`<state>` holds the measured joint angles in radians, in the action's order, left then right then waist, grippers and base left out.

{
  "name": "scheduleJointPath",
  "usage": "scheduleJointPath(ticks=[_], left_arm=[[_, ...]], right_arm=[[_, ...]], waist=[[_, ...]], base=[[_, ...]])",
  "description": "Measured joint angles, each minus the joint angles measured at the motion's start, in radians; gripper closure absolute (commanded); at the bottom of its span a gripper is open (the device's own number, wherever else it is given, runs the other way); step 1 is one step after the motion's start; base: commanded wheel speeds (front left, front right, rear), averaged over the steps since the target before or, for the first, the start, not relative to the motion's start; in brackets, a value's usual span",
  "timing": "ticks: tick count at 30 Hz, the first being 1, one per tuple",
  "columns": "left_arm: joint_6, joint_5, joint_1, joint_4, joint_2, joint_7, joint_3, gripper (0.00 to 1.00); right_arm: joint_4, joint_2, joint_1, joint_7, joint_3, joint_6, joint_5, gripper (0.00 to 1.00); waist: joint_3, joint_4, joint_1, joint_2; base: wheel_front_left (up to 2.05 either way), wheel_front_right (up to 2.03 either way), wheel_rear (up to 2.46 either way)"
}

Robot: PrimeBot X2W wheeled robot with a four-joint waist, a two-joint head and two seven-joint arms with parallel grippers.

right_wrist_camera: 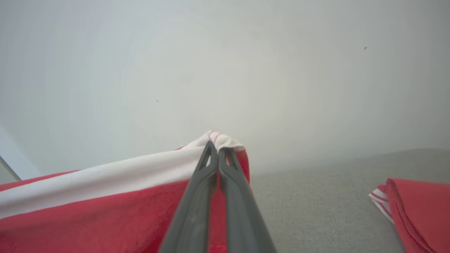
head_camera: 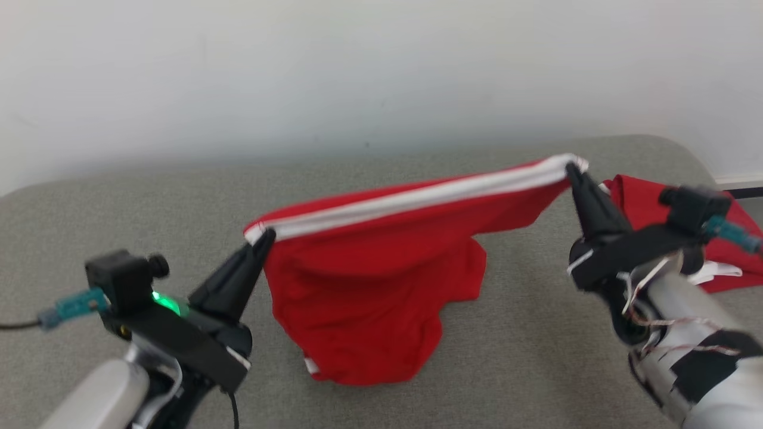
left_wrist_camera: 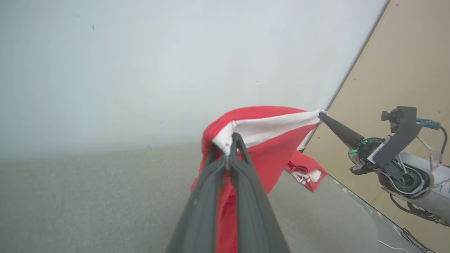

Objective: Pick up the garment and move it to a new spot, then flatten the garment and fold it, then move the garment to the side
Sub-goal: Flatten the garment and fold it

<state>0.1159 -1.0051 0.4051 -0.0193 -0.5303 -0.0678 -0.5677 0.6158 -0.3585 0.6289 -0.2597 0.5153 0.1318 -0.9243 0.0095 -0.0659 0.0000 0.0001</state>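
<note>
Garment (head_camera: pixel 369 280): hangs by white band (head_camera: pixel 417 199), hem (head_camera: pixel 369 372) on grey top (head_camera: pixel 536 333).
Left gripper (head_camera: pixel 266 234): clamps one band end.
Right gripper (head_camera: pixel 572 168): clamps the other.
Advice: keep band taut, lower evenly; hem probably bunched.

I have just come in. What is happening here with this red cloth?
The robot holds a red garment stretched between its two arms above the grey table. The left gripper is shut on one end of the white band, and the right gripper is shut on the other end. The rest of the cloth hangs down toward the table. It is not yet laid flat or folded. A second red garment lies on the table to the right.
</note>
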Motion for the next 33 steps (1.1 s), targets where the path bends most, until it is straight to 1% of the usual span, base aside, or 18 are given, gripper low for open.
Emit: scheduleJointPath(ticks=[5,9,13,17,18,22,25,29,33], left_arm=[[0.009,-0.057,0.128,0.058,-0.043,0.071,0.018,1.00],[0.010,-0.103,0.231,0.100,-0.070,0.119,0.044,1.00],[0.015,-0.126,0.322,0.131,-0.087,0.167,0.059,1.00],[0.016,-0.165,0.402,0.144,-0.091,0.222,0.059,1.00],[0.016,-0.181,0.439,0.143,-0.090,0.249,0.057,1.00],[0.016,-0.241,0.497,0.115,-0.074,0.316,0.044,1.00],[0.016,-0.264,0.537,0.069,-0.061,0.371,0.017,1.00],[0.016,-0.259,0.622,-0.024,-0.030,0.410,-0.024,1.00],[0.016,-0.203,0.747,-0.102,0.006,0.400,-0.074,1.00]], right_arm=[[-0.140,-0.102,0.106,0.025,0.023,0.000,-0.011,1.00],[-0.236,-0.185,0.165,0.059,0.014,0.000,0.002,1.00],[-0.307,-0.250,0.201,0.090,-0.039,0.000,0.024,1.00],[-0.352,-0.283,0.207,0.137,-0.096,0.000,0.028,1.00],[-0.372,-0.287,0.207,0.154,-0.125,0.000,0.028,1.00],[-0.396,-0.278,0.207,0.193,-0.172,0.000,0.019,1.00],[-0.381,-0.249,0.214,0.235,-0.183,0.000,0.016,1.00],[-0.315,-0.177,0.276,0.282,-0.174,0.000,0.039,1.00],[-0.210,-0.082,0.401,0.286,-0.173,0.000,0.100,1.00]], waist=[[-0.028,-0.025,0.0000,0.0000],[-0.046,-0.037,0.0000,0.0000],[-0.058,-0.044,-0.0001,-0.0001],[-0.064,-0.047,-0.0001,0.0000],[-0.064,-0.050,-0.0001,-0.0001],[-0.056,-0.057,-0.0002,-0.0001],[-0.041,-0.062,-0.0001,0.0000],[-0.008,-0.069,-0.0001,0.0000],[0.049,-0.077,0.0000,0.0000]], base=[[0.00,0.00,0.00],[0.00,0.00,0.00],[0.00,0.00,0.00],[0.00,0.00,0.00],[0.00,0.00,0.00],[0.00,0.00,0.00],[0.00,0.00,0.00],[0.00,0.00,0.00],[0.00,0.00,0.00]])
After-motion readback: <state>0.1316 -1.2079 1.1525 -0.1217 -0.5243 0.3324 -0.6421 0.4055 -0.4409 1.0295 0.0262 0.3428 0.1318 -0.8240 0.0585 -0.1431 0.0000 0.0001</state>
